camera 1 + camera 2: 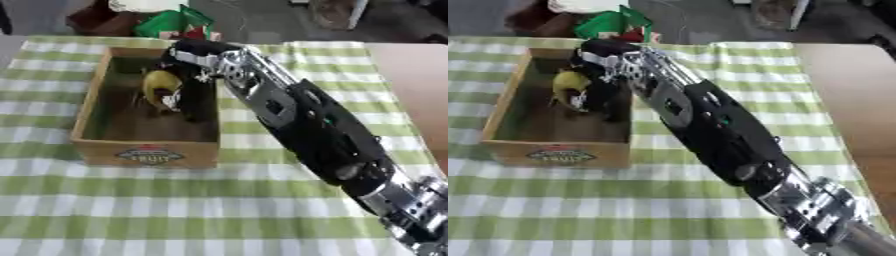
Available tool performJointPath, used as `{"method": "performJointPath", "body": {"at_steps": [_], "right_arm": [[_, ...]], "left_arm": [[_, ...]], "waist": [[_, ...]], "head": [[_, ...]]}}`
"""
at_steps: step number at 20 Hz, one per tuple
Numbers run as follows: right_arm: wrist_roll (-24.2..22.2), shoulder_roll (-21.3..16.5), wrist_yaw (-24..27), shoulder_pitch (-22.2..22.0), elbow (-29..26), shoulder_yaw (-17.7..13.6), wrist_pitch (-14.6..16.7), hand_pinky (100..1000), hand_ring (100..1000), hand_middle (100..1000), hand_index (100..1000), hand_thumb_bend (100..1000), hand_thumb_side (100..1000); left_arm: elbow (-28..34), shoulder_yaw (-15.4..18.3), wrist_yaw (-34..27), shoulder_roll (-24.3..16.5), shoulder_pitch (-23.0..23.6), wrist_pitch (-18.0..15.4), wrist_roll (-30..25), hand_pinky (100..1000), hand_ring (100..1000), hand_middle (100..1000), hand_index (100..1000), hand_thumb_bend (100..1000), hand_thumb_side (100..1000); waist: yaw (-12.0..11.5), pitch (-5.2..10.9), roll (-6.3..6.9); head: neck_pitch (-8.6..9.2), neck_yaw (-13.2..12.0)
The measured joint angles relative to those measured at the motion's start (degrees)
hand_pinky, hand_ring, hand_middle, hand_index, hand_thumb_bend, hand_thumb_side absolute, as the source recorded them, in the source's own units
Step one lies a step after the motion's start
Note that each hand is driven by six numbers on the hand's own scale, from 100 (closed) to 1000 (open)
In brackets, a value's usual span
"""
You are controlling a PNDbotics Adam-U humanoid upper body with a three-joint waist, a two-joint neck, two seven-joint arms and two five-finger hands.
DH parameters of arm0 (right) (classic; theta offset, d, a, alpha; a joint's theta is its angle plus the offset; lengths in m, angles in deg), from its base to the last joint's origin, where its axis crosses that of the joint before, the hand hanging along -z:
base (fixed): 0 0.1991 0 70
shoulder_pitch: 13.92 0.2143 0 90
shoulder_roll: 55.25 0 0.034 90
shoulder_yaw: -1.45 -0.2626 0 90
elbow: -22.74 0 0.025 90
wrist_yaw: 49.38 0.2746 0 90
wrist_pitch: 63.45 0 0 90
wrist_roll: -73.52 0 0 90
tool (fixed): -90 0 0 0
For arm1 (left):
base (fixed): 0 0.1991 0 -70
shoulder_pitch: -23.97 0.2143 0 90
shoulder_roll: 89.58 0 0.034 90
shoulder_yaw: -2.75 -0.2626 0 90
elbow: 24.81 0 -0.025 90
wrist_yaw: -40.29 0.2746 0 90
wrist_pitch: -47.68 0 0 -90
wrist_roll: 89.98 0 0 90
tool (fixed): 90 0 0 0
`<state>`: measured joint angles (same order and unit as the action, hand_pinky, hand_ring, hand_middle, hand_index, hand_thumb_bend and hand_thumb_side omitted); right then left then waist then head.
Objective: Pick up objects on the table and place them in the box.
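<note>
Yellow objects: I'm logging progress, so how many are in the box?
1: a yellow object held by the right hand inside the box, near its far right side. The arm may hide others.

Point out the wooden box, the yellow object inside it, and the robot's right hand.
wooden box (144,154), left eye view, front wall by the label.
yellow object (160,82), left eye view, its rounded upper part.
right hand (185,97), left eye view, dark fingers beside the object.

Green-and-white checked tablecloth covers most of the table; bare brown wooden tabletop on the right; crumpled green and red thing behind (can't tell what).
</note>
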<state>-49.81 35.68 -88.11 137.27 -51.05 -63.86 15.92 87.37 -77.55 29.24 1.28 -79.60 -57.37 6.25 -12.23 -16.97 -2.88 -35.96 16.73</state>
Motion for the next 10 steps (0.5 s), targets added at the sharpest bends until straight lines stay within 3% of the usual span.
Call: {"method": "performJointPath", "body": {"at_steps": [4, 10], "right_arm": [[-2.7, 1.3, -1.2, 1.3, 3.6, -1.1, 2.0, 701, 747, 589, 687, 100, 241], [-6.3, 1.8, -1.6, 1.8, 5.2, -2.5, 4.3, 701, 747, 589, 687, 100, 241]], "left_arm": [[0.0, 0.0, 0.0, 0.0, 0.0, 0.0, -0.1, 472, 568, 623, 740, 100, 853], [0.0, 0.0, -0.1, 0.0, 0.0, 0.0, -0.1, 472, 568, 623, 740, 100, 853]], "waist": [[0.0, 0.00, -0.02], [0.0, 0.00, -0.02]], "head": [[-0.29, 0.1], [-0.32, 0.3]]}}
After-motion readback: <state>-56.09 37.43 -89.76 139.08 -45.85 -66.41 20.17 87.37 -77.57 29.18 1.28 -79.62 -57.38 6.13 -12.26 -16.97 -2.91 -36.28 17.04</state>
